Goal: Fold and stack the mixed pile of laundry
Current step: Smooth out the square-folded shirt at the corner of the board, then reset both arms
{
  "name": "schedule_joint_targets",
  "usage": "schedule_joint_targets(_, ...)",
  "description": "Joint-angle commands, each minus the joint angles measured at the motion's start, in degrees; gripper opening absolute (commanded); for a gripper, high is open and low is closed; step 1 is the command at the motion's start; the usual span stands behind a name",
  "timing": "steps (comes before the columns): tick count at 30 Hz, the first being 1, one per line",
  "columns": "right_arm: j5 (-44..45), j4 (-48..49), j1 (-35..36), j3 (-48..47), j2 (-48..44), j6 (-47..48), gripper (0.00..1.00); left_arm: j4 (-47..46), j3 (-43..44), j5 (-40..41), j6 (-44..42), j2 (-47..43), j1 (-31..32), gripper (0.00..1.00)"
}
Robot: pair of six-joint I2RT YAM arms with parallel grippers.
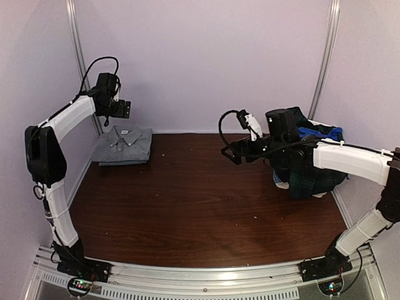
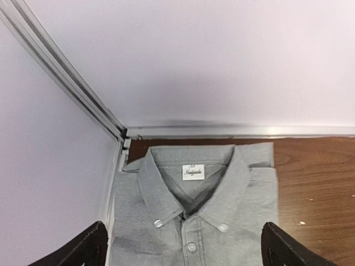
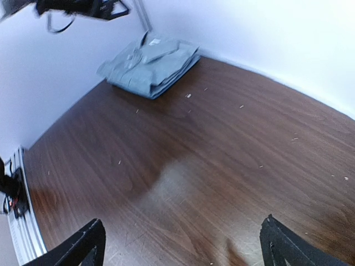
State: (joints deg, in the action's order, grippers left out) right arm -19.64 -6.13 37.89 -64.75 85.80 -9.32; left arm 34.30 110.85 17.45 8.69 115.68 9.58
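So the mixed laundry pile (image 1: 315, 178) is sitting at the far right of the table (image 1: 200, 212), jammed up against the right wall (image 1: 369, 94). It's a rumpled lump, mostly dark green-navy plaid. A bright blue piece (image 1: 322, 132) pokes out on top at the back and a bit of white (image 1: 280, 182) peeks out low on its left side. None of it looks folded.

The right hand (image 1: 232, 153) is just left of the pile, hanging above bare wood and pointing toward the left side of the table, with its arm crossing in front of the heap. Its wrist camera shows both fingers (image 3: 83, 246) spread way out with only table between them, so it's wide and holding nothing.

Over in the far left corner there's a neat folded stack (image 1: 125, 145). A grey button-down shirt (image 2: 238, 199) is on top, collar toward the back wall (image 1: 200, 62), with a small white label (image 2: 193, 172) inside the collar. The left hand (image 1: 120, 109) hovers right above it, also spread wide and holding nothing. From its wrist camera the shirt fills the gap between the fingertips, but I can't see any contact.

The stack and the pile are well apart, with brown table between them and a few pale specks (image 3: 188, 96) on the wood.
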Motion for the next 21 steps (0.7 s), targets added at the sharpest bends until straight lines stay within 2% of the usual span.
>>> schedule_joint_targets(1,6.9,-1.4,-4.7,2.0,-8.1,-1.5,1.0,-1.0,-7.1,3.5,-1.4,-12.1,5.0,0.98)
schedule_joint_targets(4,8.1,-1.4,-7.6,5.9,-13.6,-3.2,1.0,-2.1,-15.4,-0.5,2.1,-18.4,7.0,0.98)
schedule_joint_targets(9,7.6,-2.4,-9.4,13.5,-21.8,-5.0,1.0,-14.0,-39.0,-10.1,7.9,-32.2,10.8,0.98)
schedule_joint_targets(15,6.7,-3.3,-9.4,22.1,-30.4,-8.5,1.0,-16.4,-55.6,-8.2,13.0,-42.6,16.6,0.98)
schedule_joint_targets(21,6.9,-4.5,-9.4,25.2,-33.3,-9.7,1.0,-15.7,-65.2,-4.7,15.1,-50.1,20.4,0.98)
